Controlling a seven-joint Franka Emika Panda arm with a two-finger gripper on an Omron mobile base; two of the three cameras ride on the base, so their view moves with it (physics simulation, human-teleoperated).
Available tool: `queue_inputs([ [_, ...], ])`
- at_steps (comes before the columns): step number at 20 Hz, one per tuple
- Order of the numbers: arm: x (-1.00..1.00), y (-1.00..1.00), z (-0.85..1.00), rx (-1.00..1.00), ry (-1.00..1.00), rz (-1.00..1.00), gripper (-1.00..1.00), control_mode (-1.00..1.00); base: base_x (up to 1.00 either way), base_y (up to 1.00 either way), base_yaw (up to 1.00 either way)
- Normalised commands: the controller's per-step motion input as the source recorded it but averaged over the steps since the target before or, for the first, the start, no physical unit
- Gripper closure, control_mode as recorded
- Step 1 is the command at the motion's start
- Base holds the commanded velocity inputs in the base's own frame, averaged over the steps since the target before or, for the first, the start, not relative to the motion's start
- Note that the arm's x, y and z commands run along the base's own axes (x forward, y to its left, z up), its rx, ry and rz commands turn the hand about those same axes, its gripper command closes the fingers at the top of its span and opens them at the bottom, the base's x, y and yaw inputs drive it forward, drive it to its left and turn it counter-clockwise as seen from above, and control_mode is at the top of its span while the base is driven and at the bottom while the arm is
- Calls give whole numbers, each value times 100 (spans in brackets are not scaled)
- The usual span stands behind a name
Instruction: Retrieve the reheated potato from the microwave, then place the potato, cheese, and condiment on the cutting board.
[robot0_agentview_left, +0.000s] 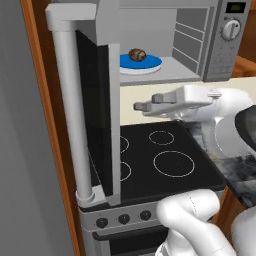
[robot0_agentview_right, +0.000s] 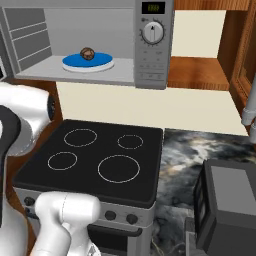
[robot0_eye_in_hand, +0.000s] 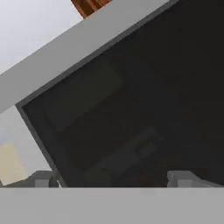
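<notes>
My gripper stands open and holds nothing; its fingers point toward the dark glass of the open microwave door, just beside it. In the hand view the two finger tips are wide apart at the bottom, and the dark door glass with its grey frame is close in front of them.

The left base view shows the door swung out with its thick vertical handle. The right base view shows instead the marbled desk and a dark box standing on it.

The microwave has a small display, but I cannot read its digits. Below the display is a round white knob.

The potato is small, round and dark brown. It lies on a blue plate inside the microwave, above the black stove top.
</notes>
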Motion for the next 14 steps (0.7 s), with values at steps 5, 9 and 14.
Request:
queue_inputs([
  [5, 6, -100, 17, -21, -11, -21, -100, -100, 0, 0, 0],
  [9, 32, -87, 8, -29, -11, -27, -100, -100, 0, 0, 0],
  [14, 58, -50, 0, -33, -13, -32, -100, -100, 0, 0, 0],
])
